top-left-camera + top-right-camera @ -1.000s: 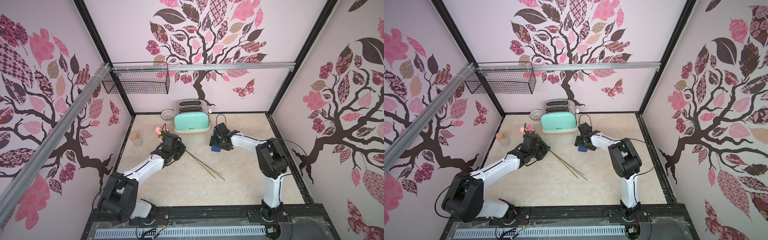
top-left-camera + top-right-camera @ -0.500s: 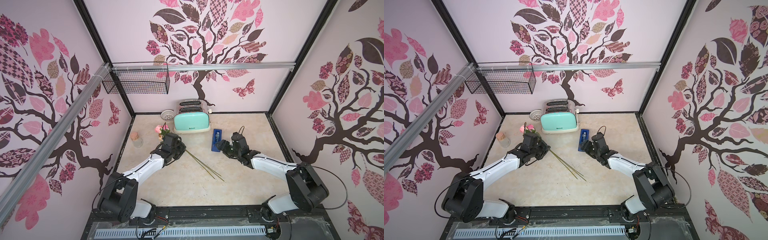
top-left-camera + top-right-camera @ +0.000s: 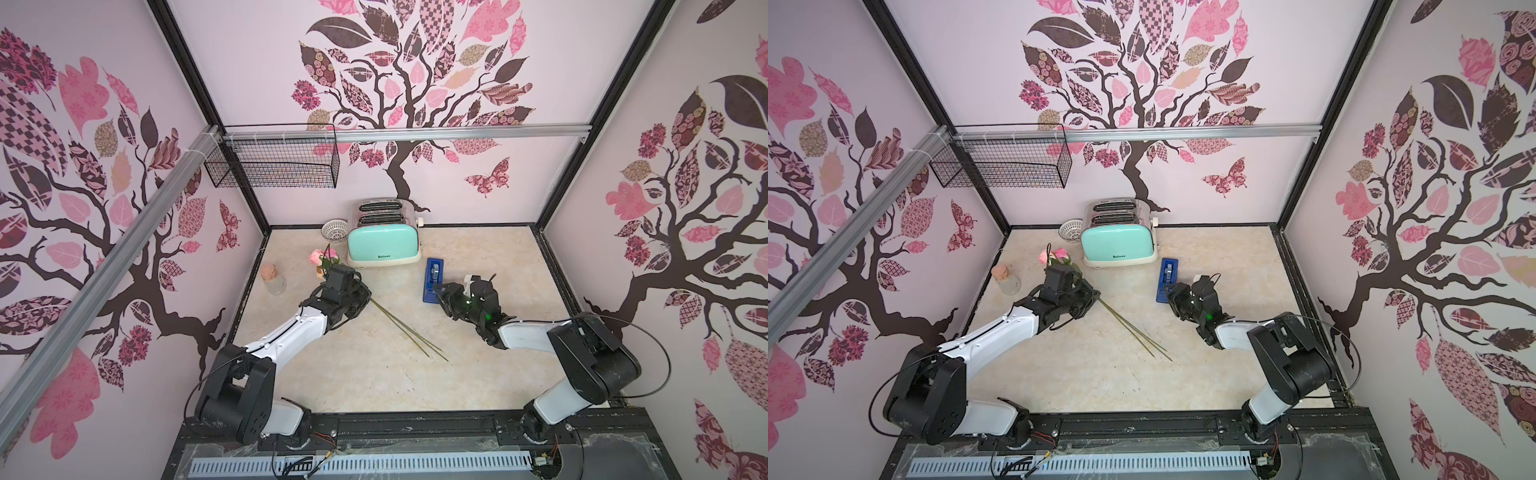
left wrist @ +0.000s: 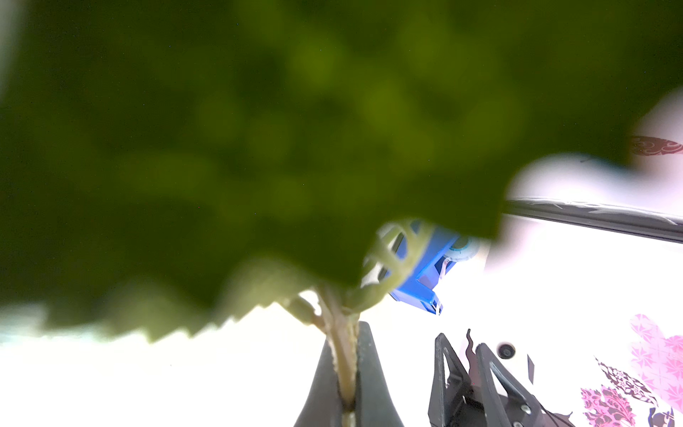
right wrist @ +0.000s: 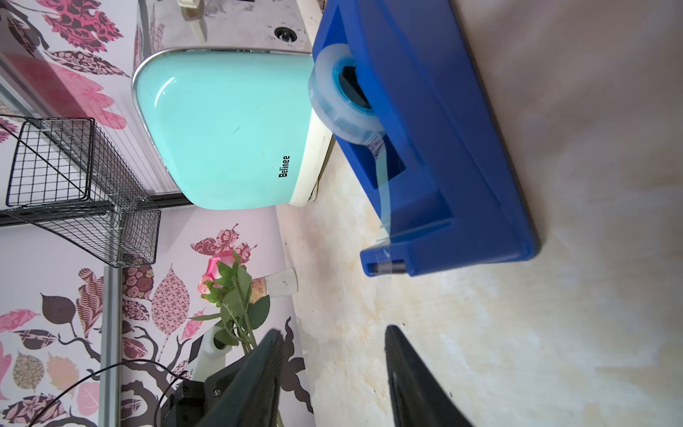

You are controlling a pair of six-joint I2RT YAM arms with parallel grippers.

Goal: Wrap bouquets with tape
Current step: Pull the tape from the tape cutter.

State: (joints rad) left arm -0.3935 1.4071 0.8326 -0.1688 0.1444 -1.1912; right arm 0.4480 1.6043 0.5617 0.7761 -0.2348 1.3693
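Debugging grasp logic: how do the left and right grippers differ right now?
Left gripper: fingers shut on the bouquet stem. Right gripper: fingers apart, nothing between them. Left gripper sits close against the bouquet's leaves; right gripper faces the tape dispenser cutter end, not touching it. Shared: dark fingers, both low over the table.

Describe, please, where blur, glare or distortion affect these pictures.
Left wrist view: a leaf of the bouquet hangs close to the lens, out of focus, and the background is blown out white. Right wrist view: sharp and well exposed, the tape dispenser crisp. In both top views: evenly lit, though the wide lens splays the frame posts outward.
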